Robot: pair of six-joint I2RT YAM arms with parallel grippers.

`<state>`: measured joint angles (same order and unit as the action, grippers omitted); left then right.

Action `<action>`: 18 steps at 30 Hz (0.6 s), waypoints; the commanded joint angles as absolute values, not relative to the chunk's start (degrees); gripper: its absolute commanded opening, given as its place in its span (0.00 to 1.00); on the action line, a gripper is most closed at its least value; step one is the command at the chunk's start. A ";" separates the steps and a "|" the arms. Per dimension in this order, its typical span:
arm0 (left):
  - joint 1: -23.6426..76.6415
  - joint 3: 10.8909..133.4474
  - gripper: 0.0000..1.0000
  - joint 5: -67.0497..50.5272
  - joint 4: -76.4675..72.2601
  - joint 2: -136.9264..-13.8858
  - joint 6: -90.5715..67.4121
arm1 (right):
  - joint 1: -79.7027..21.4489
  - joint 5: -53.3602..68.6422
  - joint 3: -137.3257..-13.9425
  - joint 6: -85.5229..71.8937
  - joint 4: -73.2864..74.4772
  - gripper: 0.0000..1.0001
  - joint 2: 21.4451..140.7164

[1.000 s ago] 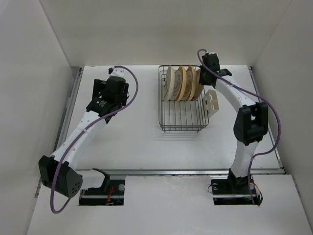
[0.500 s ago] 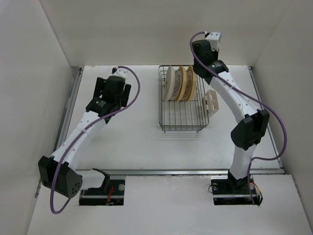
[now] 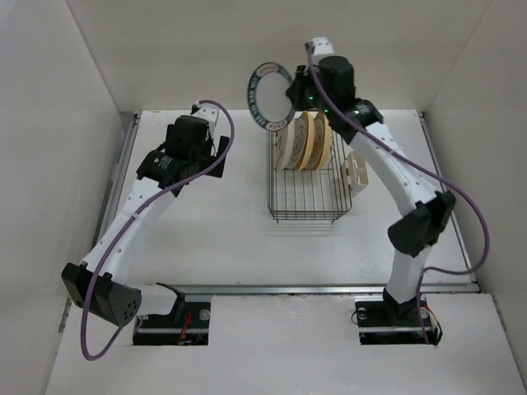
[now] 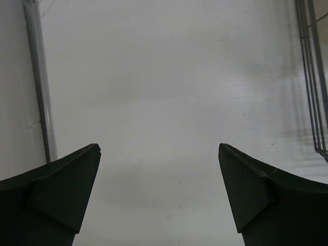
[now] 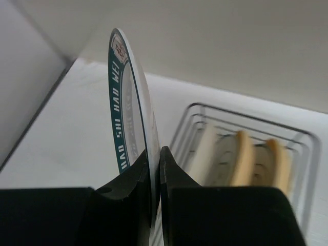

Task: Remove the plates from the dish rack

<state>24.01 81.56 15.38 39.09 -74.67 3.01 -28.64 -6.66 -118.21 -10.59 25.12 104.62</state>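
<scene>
My right gripper point(image 3: 298, 89) is shut on the edge of a white plate with a dark teal rim ring point(image 3: 271, 95), held upright in the air above the rack's far left corner. In the right wrist view the fingers point(image 5: 154, 151) pinch this plate point(image 5: 128, 97) edge-on. Three plates stand upright at the far end of the dark wire dish rack point(image 3: 309, 197): a pale one point(image 3: 286, 140) and two yellow ones point(image 3: 305, 138) point(image 3: 324, 137). My left gripper point(image 3: 212, 158) hovers left of the rack, open and empty point(image 4: 159, 149) over bare table.
A white plastic caddy point(image 3: 356, 171) hangs on the rack's right side. The rack's wire edge point(image 4: 311, 77) shows at the right of the left wrist view. White walls enclose the table at the back and sides. A metal strip point(image 4: 38, 87) runs along the table's left edge.
My right gripper has lifted the dark-rimmed plate out of the rack's right end and carried it up and to the left. My left arm has shifted slightly toward the rack.
</scene>
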 commanded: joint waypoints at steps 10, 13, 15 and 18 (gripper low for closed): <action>23.91 76.47 0.97 26.46 43.95 -72.77 -4.04 | -36.65 26.55 -119.47 -15.02 23.05 0.00 123.06; 23.91 74.36 0.95 23.91 43.15 -72.77 -2.55 | -36.65 24.26 -115.58 -15.03 19.78 0.00 123.04; 23.91 74.36 0.95 23.38 43.85 -74.17 -2.55 | -37.43 27.40 -120.20 -15.03 22.48 0.00 125.93; 23.91 75.76 0.95 23.38 45.78 -75.40 -2.55 | -39.11 27.42 -125.58 -15.03 25.66 0.00 132.96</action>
<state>23.94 74.26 23.83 44.34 -74.89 -2.24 -37.93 24.03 -118.85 -14.20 29.15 131.02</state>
